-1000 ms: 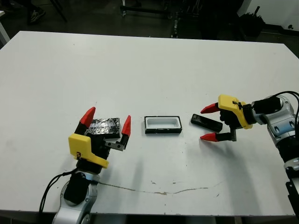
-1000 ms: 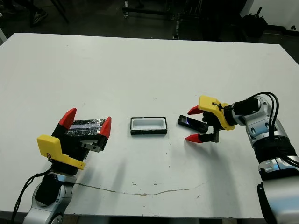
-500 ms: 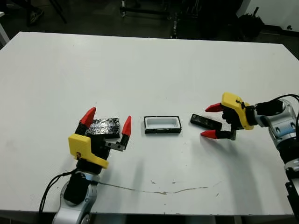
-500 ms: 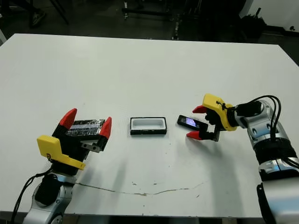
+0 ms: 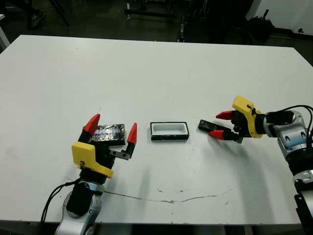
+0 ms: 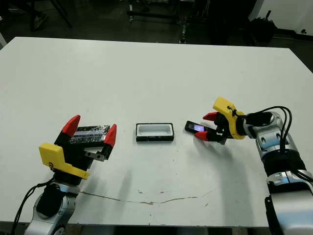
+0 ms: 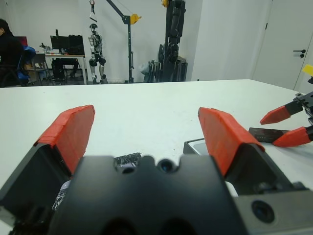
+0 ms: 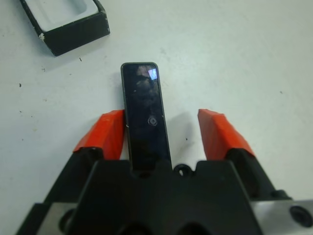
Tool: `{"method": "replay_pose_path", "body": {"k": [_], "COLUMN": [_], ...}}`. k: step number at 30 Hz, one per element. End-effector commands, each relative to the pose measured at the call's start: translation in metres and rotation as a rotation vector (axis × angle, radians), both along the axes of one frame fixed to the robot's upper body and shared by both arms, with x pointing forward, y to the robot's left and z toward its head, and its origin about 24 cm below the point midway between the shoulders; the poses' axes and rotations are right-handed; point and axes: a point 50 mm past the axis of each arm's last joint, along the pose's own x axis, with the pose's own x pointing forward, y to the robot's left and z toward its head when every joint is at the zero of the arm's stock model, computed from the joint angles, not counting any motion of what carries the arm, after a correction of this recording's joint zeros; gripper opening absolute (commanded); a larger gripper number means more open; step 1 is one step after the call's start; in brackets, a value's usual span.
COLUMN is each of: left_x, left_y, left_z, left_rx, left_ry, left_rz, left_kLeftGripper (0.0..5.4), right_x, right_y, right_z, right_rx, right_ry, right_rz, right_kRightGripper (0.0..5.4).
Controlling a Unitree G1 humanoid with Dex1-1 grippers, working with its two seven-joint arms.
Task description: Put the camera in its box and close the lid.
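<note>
- Right gripper (image 8: pixel 161 129): fingers apart, straddling the camera (image 8: pixel 145 110), one finger touching it.
- Left gripper (image 5: pixel 111 128): wide open over the lid (image 5: pixel 107 133).
- Box (image 5: pixel 169 130): open, between them.

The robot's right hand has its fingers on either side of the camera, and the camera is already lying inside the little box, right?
Not inside. In the right wrist view the camera lies on the bare table between the right hand's fingers, apart from the empty box.

What I can't make out from here

My left gripper (image 5: pixel 110 131) covers the near edge of the lid (image 5: pixel 108 133); my right gripper's (image 8: pixel 164 132) body hides the camera's (image 8: pixel 145 112) near end, and the box (image 8: pixel 68 23) is cut off.
</note>
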Motion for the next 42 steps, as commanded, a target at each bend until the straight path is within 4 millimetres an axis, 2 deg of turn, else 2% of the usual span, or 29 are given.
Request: {"method": "replay_pose_path", "body": {"k": [1, 14, 24, 30, 37, 42], "left_x": [-0.001, -0.002, -0.003, -0.003, -0.003, -0.002], "left_y": [0.000, -0.001, -0.001, -0.002, -0.002, -0.003], "left_z": [0.000, 0.002, 0.002, 0.002, 0.001, 0.001], "left_rx": [0.001, -0.001, -0.015, -0.017, -0.013, -0.008], "left_ry": [0.007, 0.000, 0.008, 0.005, 0.007, 0.007], "left_rz": [0.008, 0.008, 0.014, 0.014, 0.012, 0.008], "left_kLeftGripper": [5.40, 5.40, 5.40, 5.40, 5.40, 5.40], "right_x": [-0.011, -0.012, -0.011, 0.001, 0.016, 0.022], "right_y": [-0.007, -0.012, -0.014, -0.002, 0.022, 0.050], "right_z": [-0.025, -0.022, -0.016, 0.013, 0.050, 0.068], "right_rx": [-0.067, -0.175, -0.183, -0.064, 0.218, 0.317], "right_ry": [0.082, 0.134, 0.133, 0.010, -0.089, -0.096], "right_rz": [-0.028, 0.069, 0.087, 0.053, 0.086, 0.126], "right_kRightGripper": [3.26, 1.69, 1.69, 1.69, 1.68, 1.68]}}
